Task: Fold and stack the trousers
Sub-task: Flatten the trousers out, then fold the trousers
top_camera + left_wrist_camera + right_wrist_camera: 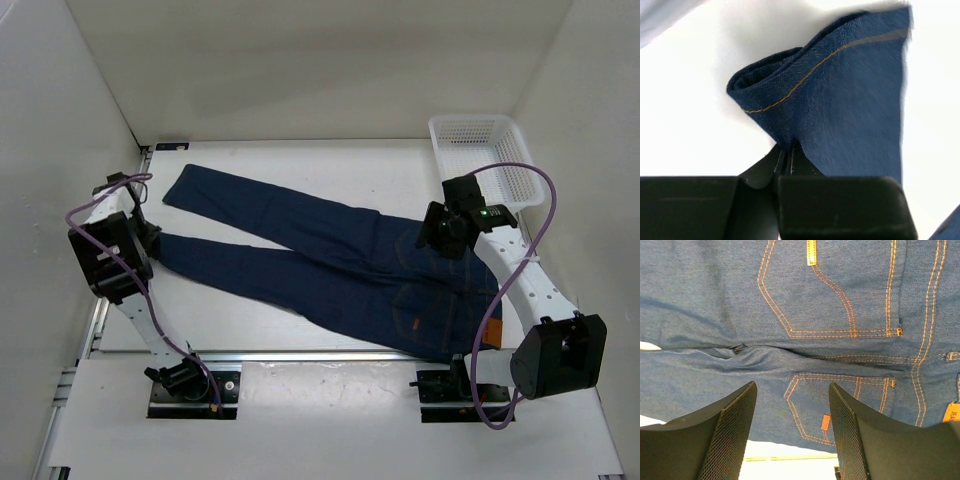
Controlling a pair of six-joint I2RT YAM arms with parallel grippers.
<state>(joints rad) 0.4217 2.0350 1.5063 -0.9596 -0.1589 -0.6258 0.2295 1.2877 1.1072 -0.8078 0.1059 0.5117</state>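
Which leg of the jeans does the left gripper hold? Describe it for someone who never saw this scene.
On the table, the jeans lie with the waist to the right and both legs stretching left. The held leg is the near one, toward the arm bases; the left gripper pinches its hem, while the far leg ends free.

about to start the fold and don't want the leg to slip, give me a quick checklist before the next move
1. left gripper shut on the near leg's hem: ok
2. both hem layers caught in that grip: cannot tell
3. right gripper holding cloth: not ok, it is open above the back pockets
4. rest of the trousers lying flat: ok, though the legs splay apart
5. basket off the trousers: ok, it sits in the far right corner
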